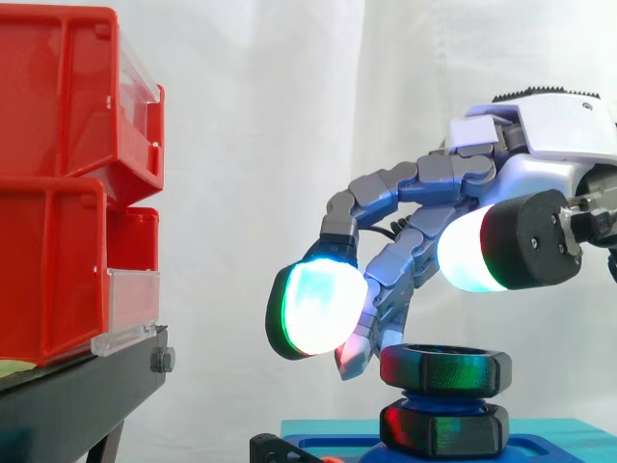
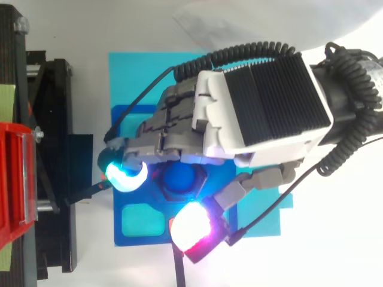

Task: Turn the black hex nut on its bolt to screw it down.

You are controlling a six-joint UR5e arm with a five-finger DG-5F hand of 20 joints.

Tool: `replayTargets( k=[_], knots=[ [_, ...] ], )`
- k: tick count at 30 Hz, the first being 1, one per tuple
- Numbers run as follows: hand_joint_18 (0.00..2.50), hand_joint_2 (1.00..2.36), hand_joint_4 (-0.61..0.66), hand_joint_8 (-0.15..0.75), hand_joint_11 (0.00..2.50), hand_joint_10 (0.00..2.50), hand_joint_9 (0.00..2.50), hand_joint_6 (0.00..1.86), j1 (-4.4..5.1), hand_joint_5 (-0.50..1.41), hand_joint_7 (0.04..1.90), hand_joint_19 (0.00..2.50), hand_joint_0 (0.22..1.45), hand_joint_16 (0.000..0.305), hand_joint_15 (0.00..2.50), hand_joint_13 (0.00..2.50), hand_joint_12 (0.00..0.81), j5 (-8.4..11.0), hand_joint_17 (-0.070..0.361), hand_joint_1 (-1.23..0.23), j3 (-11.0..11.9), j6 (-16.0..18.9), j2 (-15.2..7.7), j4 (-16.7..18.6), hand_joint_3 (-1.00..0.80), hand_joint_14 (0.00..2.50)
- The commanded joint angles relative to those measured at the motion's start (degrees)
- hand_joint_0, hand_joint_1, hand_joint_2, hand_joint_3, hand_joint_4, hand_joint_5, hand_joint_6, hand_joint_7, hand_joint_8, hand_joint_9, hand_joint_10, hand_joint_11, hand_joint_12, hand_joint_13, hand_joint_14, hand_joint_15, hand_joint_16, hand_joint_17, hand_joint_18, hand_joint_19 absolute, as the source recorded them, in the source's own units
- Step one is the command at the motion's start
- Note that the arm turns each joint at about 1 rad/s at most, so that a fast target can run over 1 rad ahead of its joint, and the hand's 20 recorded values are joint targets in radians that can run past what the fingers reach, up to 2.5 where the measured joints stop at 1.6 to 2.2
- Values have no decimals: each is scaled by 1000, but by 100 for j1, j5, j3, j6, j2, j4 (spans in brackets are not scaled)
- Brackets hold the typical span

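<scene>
Nut (image 1: 445, 371) looks like hard, rigid plastic or metal. I'd guess it's light, not fragile, and a bit slick on its glossy faces. The best hold is probably across two opposite flats around the rim, since the rounded corners could slip. It's black and shiny, six-sided with a chunky wall, and picks up red and green glints. It sits high on the blue bolt (image 2: 179, 176), with a second black nut (image 1: 443, 431) lower down on the blue plate (image 2: 143, 240). Hand (image 1: 540, 154) hovers just above it, with the fingers (image 1: 313, 309) curled in a loose claw, clamped on nothing. One tip hangs just beside the nut's left edge.
</scene>
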Motion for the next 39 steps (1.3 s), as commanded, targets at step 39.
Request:
replayTargets(
  k=[39],
  knots=[
    [690, 1000, 356, 337, 408, 9, 744, 502, 92, -80, 1120, 597, 548, 52, 256, 693, 356, -270, 117, -483, 0, -695, 0, -138, -500, 10]
  ],
)
